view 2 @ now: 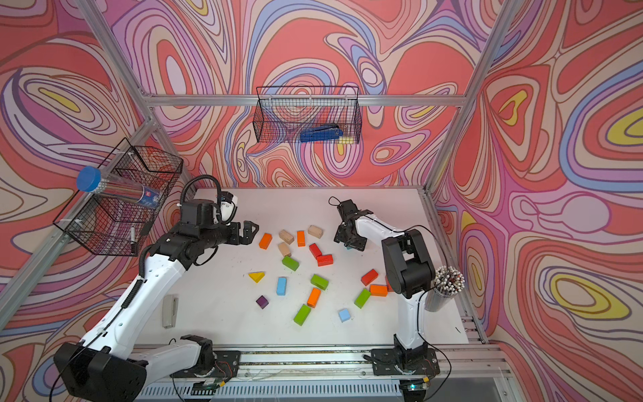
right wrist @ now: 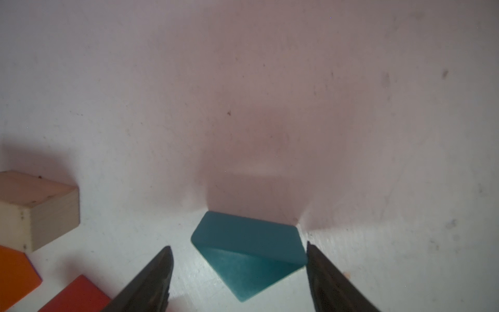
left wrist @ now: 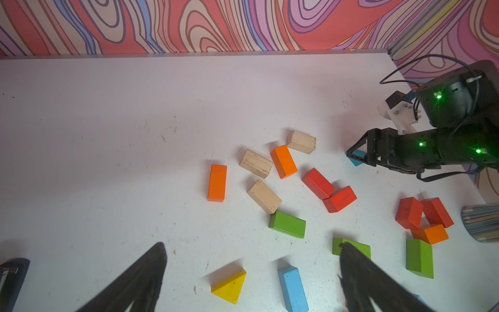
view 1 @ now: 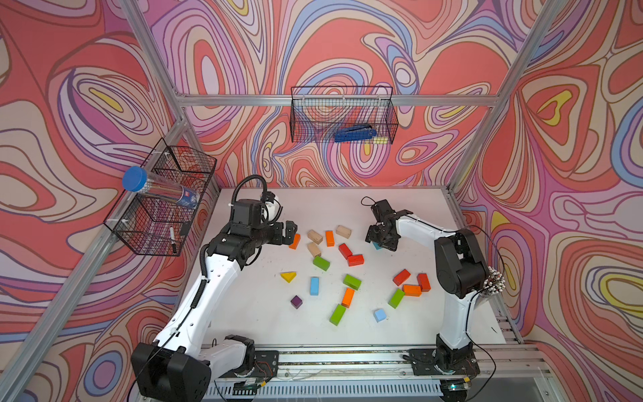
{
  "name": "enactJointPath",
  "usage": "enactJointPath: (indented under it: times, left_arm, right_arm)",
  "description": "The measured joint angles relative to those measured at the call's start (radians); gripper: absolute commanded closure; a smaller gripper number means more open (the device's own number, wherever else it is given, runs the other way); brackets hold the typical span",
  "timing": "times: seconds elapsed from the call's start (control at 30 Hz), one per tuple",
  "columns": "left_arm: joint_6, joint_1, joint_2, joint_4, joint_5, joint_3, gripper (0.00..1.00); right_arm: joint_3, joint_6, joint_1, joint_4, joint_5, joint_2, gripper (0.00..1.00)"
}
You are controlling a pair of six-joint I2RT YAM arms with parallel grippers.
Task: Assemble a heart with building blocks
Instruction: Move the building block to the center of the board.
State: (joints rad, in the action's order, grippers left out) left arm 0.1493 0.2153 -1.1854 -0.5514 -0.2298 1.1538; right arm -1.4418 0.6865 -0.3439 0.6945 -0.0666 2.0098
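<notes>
Right jaws: spread, down at the surface, astride the teal triangle. One fingertip at the block's corner, the other clear of it. Nothing pinched yet.

Teal triangle: resting on the surface at the back of the scatter, right of centre, apart from its neighbours. Nearest, to its left: a plain wood brick, an orange brick and a red brick.

Handling, as judged: small painted wood, light, stiff, not fragile, the paint likely a little slick. Best taken across two flat opposite faces, low and centred. Taken on sloped sides, liable to squirt out or twist as the jaws close.

Left jaws: spread wide, empty, held above the far left of the surface, just beside another orange brick.

Remaining building blocks: loose across the middle and right in both top views, among them a yellow triangle and a purple cube. No heart outline laid yet.
</notes>
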Motion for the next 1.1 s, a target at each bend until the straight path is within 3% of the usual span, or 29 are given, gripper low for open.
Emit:
enactJointPath:
  times: [0.23, 0.67, 1.1]
  left_arm:
    - [0.000, 0.000, 0.000, -0.004, -0.003, 0.000, 0.00]
    - [0.000, 0.000, 0.000, -0.008, -0.006, 0.000, 0.00]
    - [0.000, 0.000, -0.002, -0.008, -0.008, 0.000, 0.00]
  right_arm:
    - [-0.016, 0.011, 0.000, 0.001, -0.002, 0.030, 0.25]
    - [-0.030, -0.005, 0.000, 0.001, -0.022, 0.047, 0.39]
    - [-0.023, -0.133, -0.019, -0.004, -0.016, 0.043, 0.43]
